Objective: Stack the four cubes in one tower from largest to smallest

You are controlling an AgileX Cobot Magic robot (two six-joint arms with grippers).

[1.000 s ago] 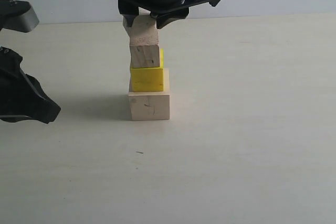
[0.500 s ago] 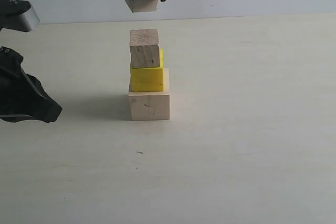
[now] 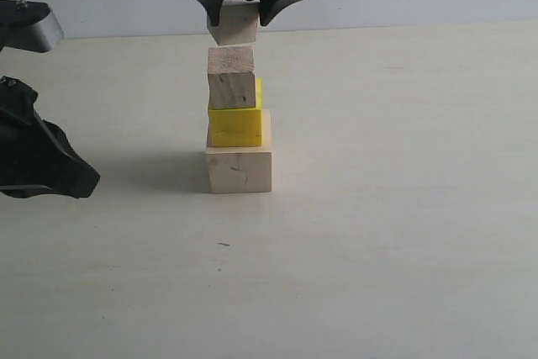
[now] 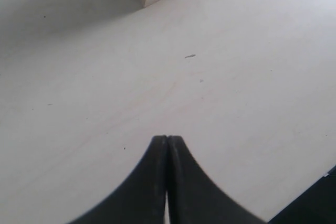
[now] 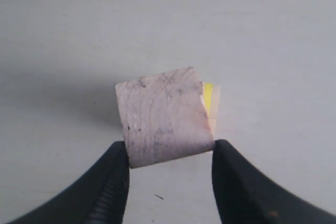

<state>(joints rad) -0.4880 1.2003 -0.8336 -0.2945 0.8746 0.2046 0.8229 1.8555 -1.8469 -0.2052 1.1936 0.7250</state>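
I have the smallest light-brown wooden cube (image 3: 233, 28), slightly askew, clamped in the right end effector (image 5: 169, 153) just above the three-cube column (image 3: 238, 124), ready for alignment. The left end effector (image 4: 167, 145) is pressed together and parked clear.

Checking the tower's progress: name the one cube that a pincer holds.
The smallest wooden cube, tilted, gripped by the right pincer above the rest. The second wooden cube, yellow cube and large pale cube sit stacked, ungripped.
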